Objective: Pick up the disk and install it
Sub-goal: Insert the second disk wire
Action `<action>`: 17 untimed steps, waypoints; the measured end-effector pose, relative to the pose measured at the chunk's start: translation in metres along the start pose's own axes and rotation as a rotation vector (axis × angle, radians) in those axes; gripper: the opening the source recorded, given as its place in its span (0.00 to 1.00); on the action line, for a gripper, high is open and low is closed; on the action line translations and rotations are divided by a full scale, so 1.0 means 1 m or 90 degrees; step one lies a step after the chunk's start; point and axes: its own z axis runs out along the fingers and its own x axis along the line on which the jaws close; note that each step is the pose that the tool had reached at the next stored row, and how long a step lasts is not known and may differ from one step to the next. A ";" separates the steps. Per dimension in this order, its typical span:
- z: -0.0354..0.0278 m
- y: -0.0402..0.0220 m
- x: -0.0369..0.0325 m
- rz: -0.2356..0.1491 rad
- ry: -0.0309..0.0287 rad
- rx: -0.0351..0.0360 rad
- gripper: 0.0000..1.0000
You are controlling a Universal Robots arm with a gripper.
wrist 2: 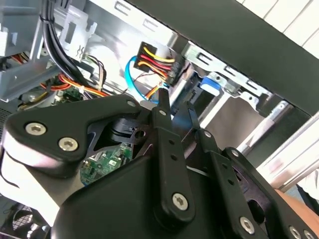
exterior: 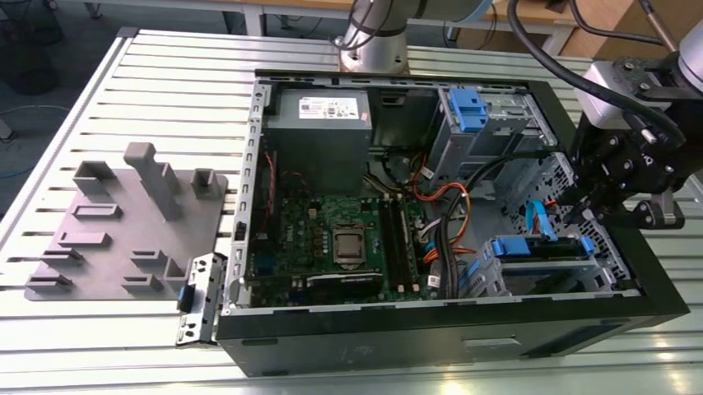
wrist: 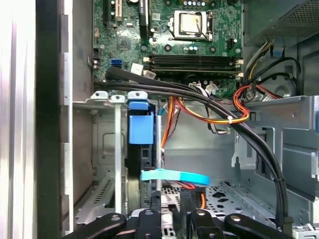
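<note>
Black gripper (exterior: 579, 200) jaws nearly together, empty, above blue-railed disk (exterior: 535, 248) in bay

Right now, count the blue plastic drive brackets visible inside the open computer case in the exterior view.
2. One blue plastic bracket sits in the upper drive cage near the grey power-supply box; the other sits in the lower cage beside the black claw. Others may be hidden behind cables.

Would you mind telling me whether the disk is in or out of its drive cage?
In: the disk, with its blue rails, sits in the drive cage at the case's corner, the hand just above it.
</note>
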 end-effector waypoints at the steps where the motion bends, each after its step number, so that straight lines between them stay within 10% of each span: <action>1: 0.0003 -0.0001 -0.0018 0.000 0.0002 0.0000 0.29; 17: 0.0047 -0.0159 -0.0067 0.000 0.0081 -0.0005 0.29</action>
